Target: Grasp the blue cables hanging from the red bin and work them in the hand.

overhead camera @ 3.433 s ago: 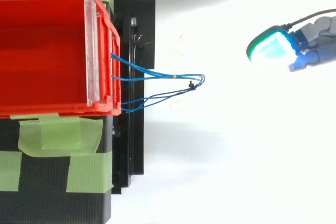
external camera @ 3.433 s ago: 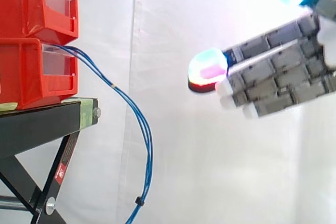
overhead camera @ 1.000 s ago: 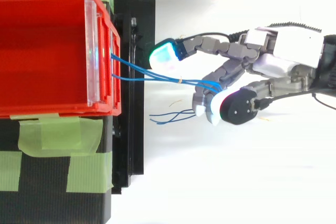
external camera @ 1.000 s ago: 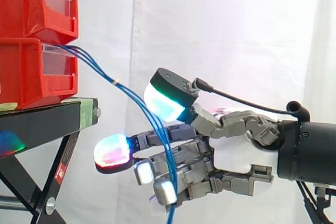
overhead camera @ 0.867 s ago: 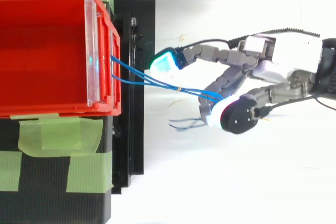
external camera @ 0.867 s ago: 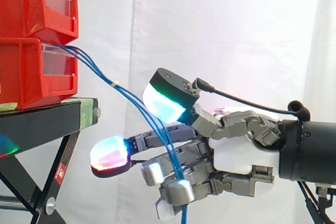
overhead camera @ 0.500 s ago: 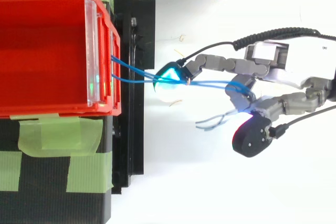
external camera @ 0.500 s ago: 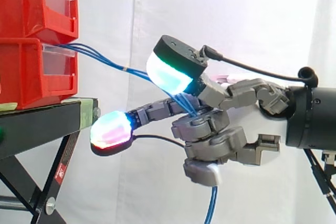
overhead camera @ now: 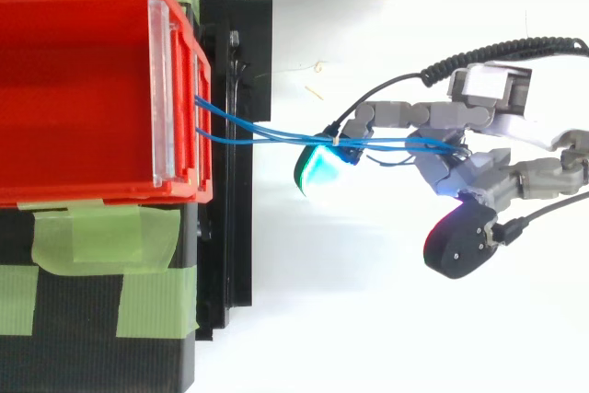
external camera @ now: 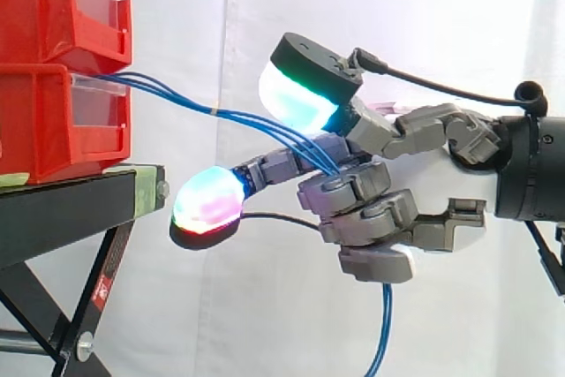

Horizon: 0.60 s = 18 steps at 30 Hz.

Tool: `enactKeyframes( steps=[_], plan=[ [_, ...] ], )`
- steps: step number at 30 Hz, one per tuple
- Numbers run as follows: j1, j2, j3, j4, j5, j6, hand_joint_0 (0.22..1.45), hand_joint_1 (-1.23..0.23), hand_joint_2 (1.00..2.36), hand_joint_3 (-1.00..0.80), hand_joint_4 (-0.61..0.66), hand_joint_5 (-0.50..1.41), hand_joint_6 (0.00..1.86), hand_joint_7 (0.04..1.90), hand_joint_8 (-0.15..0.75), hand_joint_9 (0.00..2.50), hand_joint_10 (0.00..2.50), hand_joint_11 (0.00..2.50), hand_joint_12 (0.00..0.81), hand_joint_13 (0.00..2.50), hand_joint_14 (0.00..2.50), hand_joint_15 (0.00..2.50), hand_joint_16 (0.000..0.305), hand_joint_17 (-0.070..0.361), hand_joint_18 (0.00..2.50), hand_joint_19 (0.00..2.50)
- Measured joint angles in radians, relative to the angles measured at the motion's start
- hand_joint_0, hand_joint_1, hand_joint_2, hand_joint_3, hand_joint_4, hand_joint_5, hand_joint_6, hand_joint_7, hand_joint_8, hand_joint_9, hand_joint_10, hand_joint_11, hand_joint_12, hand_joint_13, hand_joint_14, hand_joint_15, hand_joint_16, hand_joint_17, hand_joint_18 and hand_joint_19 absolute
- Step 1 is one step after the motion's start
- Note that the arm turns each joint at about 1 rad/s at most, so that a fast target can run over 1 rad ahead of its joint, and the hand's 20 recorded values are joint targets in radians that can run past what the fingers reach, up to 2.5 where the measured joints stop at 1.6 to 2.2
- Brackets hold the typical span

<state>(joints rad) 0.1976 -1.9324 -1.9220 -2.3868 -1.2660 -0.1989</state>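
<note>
Several thin blue cables [external camera: 225, 116] [overhead camera: 267, 138] run from the lower red bin [external camera: 53, 121] [overhead camera: 83, 89], pulled taut to the right into my hand [external camera: 402, 209] [overhead camera: 479, 172]. My fingers are curled round the strands, which pass between the thumb's glowing pad [external camera: 300, 94] and the curled fingers [external camera: 353, 192]. One finger sticks out straight toward the bin, its pad [external camera: 207, 202] glowing below the cables. The cables' free end [external camera: 380, 333] hangs down under the hand.
A second red bin [external camera: 62, 6] is stacked on the lower one. Both rest on a black stand [external camera: 79, 209] [overhead camera: 230, 255] with green tape patches [overhead camera: 101, 236]. A white curtain hangs behind and the floor to the right is white.
The hand came in from the right, closed its fingers on the cables and drew them up and rightward; the strands went from a slack hanging loop to nearly level and taut.
</note>
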Motion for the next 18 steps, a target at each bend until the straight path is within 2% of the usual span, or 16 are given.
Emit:
enactKeyframes(
  steps=[1,3,4,8,18],
  plan=[
    [0.000,0.000,0.000,-0.004,0.001,0.007,0.78,-0.55,1.00,-1.00,0.35,0.19,0.01,1.13,0.400,0.87,2.50,2.50,0.631,1.42,2.50,1.80,0.068,0.152,1.79,0.77],
    [0.000,0.001,0.001,-0.013,0.004,0.025,0.78,-0.55,1.00,-1.00,0.36,0.20,0.01,1.13,0.407,0.91,2.50,2.50,0.658,1.51,2.50,1.82,0.068,0.153,1.89,0.69],
    [0.000,0.001,0.002,-0.016,0.005,0.033,0.77,-0.55,1.00,-1.00,0.36,0.20,0.01,1.13,0.416,0.93,2.50,2.50,0.669,1.54,2.50,1.83,0.205,0.154,1.94,0.66],
    [0.000,0.001,0.009,-0.025,0.007,0.060,0.77,-0.55,1.00,-1.00,0.36,0.20,0.01,1.13,0.420,0.94,2.50,2.50,0.694,1.59,2.50,1.84,0.214,0.160,2.05,0.58],
    [0.000,0.001,0.012,-0.028,0.004,0.055,0.74,-0.55,1.00,-1.00,0.35,0.18,0.01,1.13,0.473,1.01,2.50,2.50,0.738,1.76,2.50,1.89,0.226,0.169,2.22,0.55]
  ],
)
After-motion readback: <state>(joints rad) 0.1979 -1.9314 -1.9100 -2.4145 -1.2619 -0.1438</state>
